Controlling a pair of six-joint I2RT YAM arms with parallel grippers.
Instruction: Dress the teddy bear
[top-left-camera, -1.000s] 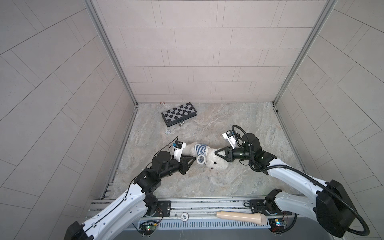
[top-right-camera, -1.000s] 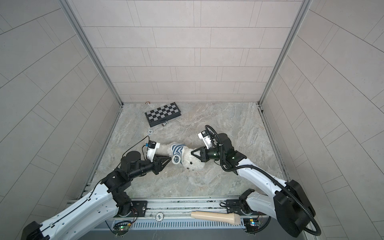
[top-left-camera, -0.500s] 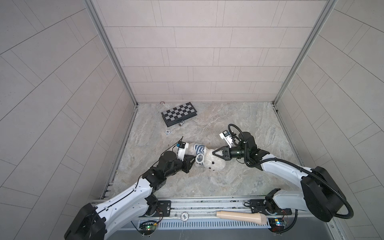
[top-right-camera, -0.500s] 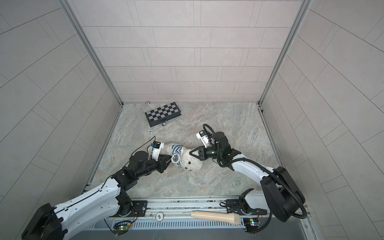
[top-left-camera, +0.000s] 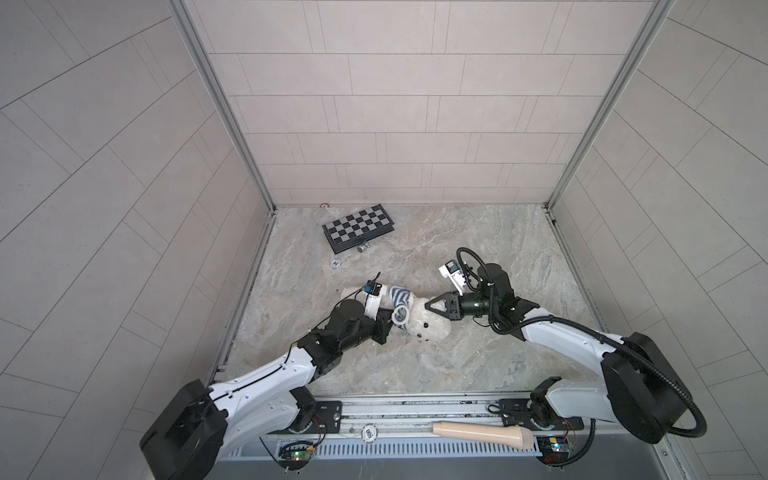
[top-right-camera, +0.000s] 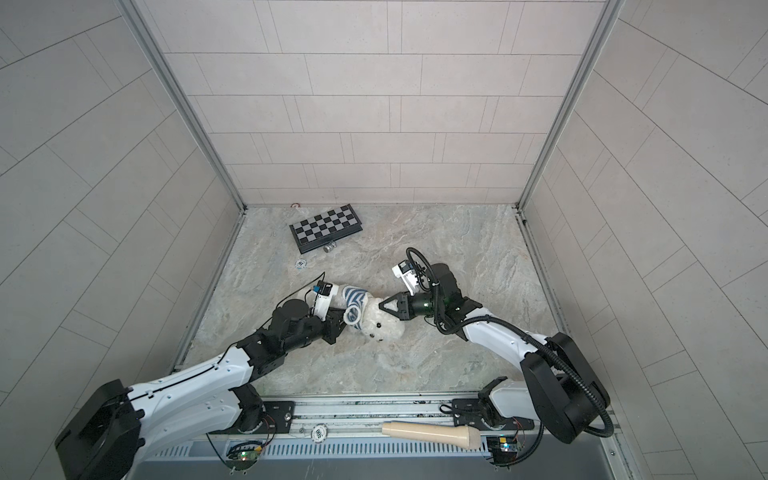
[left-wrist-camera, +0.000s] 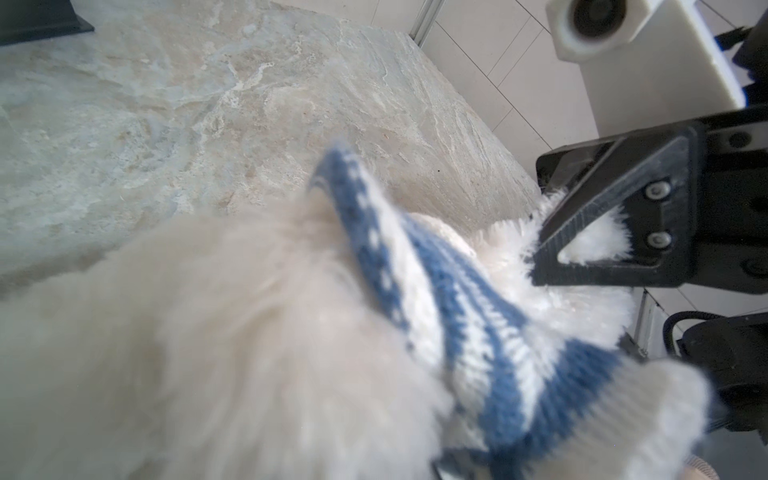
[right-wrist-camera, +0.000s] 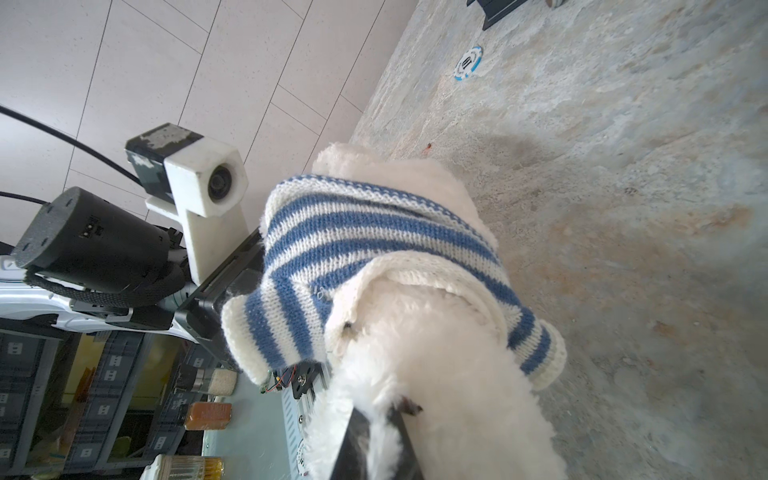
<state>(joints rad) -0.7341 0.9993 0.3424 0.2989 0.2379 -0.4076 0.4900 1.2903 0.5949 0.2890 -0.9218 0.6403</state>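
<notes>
The teddy bear (top-left-camera: 430, 330) (top-right-camera: 384, 326), white and fluffy, lies mid-table with its head toward the right arm. A blue-and-white striped shirt (top-left-camera: 401, 299) (right-wrist-camera: 353, 232) is bunched round its upper body. My left gripper (top-left-camera: 388, 328) (top-right-camera: 338, 328) presses in at the shirt's near side. In the left wrist view the knit (left-wrist-camera: 469, 324) runs taut into the jaws, which fur (left-wrist-camera: 208, 332) hides. My right gripper (top-left-camera: 427, 305) (left-wrist-camera: 540, 245) is shut on fur at the bear's head, with white plush between its fingertips (right-wrist-camera: 357, 440).
A chessboard (top-left-camera: 359, 226) lies at the back left with a small metal piece (top-left-camera: 363, 248) beside it. A poker chip (top-left-camera: 335, 264) lies nearer. A beige handle-shaped object (top-left-camera: 482, 432) rests on the front rail. Tiled walls close three sides.
My right gripper has barely moved the bear's head. The left arm has stretched out lower along the table, still at the shirt.
</notes>
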